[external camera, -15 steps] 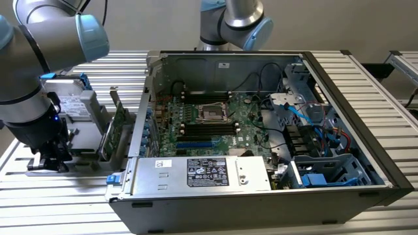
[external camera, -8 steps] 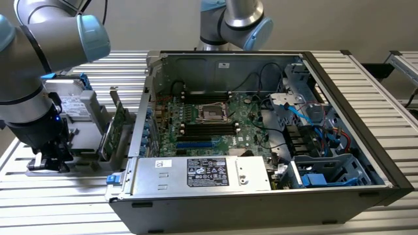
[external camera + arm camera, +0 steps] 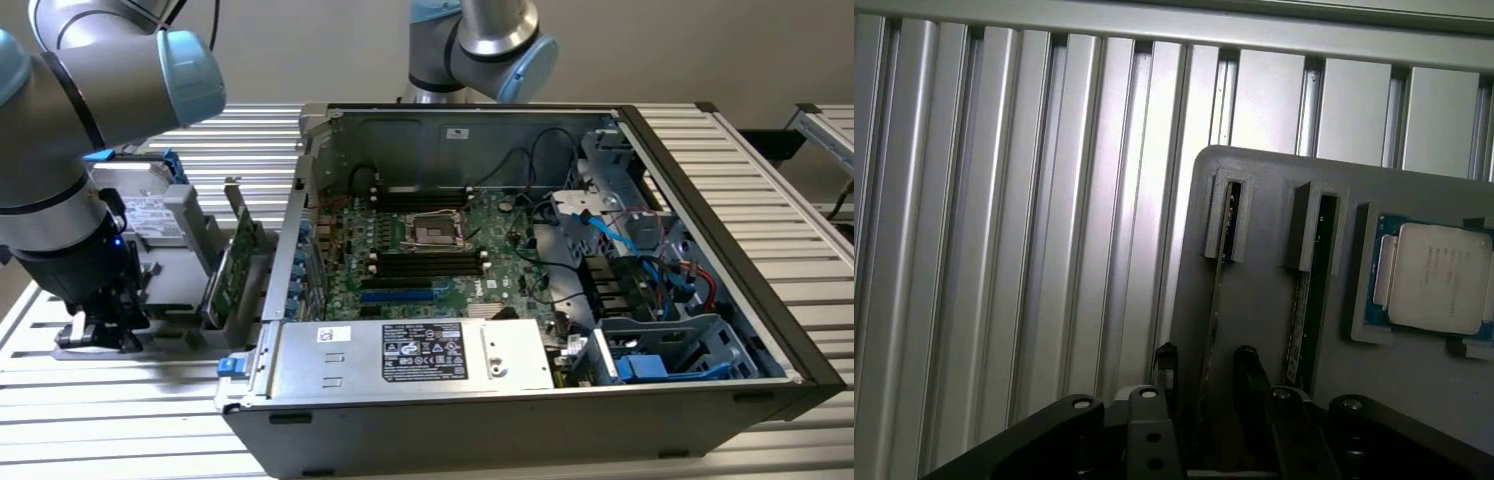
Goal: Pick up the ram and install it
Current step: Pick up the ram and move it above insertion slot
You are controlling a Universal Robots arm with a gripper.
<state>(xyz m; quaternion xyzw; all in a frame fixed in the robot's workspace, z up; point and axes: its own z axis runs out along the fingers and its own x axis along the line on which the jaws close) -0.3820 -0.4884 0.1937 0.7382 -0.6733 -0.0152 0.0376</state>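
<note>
wrist view: the gripper (image 3: 1207,362) is seen part open, nothing being gripped; the ram (image 3: 1220,280) is stood on edge in a grey holder (image 3: 1254,310) slot, between the fingers, apparently untouched.

The exterior view is lit evenly and softly from above: the slatted bench (image 3: 120,410) is pale and bright at the exterior view's left, the arm (image 3: 80,130) lays only a faint shadow on it, and the open computer case (image 3: 694,200) holds deeper shade along its inner walls, while the silver power supply (image 3: 414,355) at its near side carries a mild sheen (a soft gleam, spread across its top face). The wrist view is dimmer and cooler, with bright streaks running along the bench's ribs, the processor lid (image 3: 1439,275) glowing pale, and the fingers (image 3: 1251,368) standing as near-black shapes.
</note>
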